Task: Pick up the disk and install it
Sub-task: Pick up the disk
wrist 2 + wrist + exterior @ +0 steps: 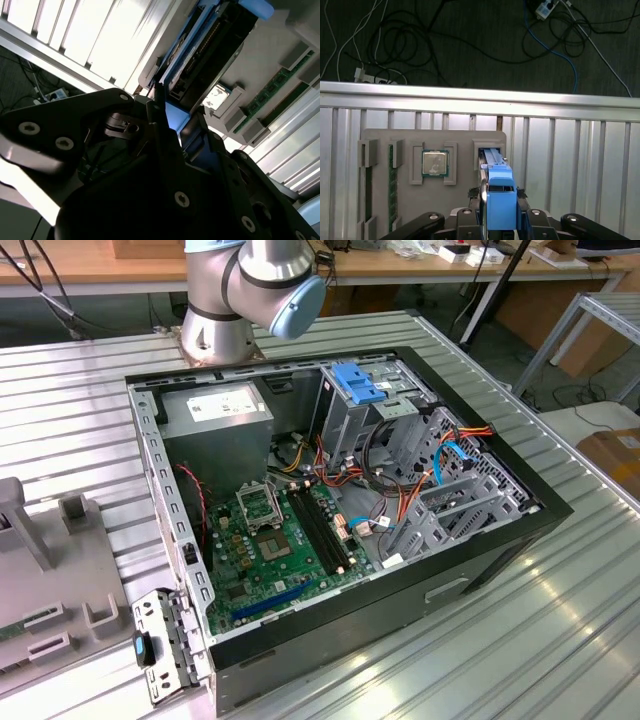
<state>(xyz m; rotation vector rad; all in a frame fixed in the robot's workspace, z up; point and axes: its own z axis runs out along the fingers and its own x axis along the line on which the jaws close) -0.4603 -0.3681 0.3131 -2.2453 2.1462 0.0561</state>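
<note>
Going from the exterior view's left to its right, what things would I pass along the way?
grey parts tray → power supply box → blue latch → blue cable

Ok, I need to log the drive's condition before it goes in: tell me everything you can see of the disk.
The disk stands on edge in a slot of the grey holder tray, on the ribbed metal table. A blue plastic bracket wraps its sides; the body looks dark metal. The gripper straddles it, fingers against the bracket on both sides.
</note>
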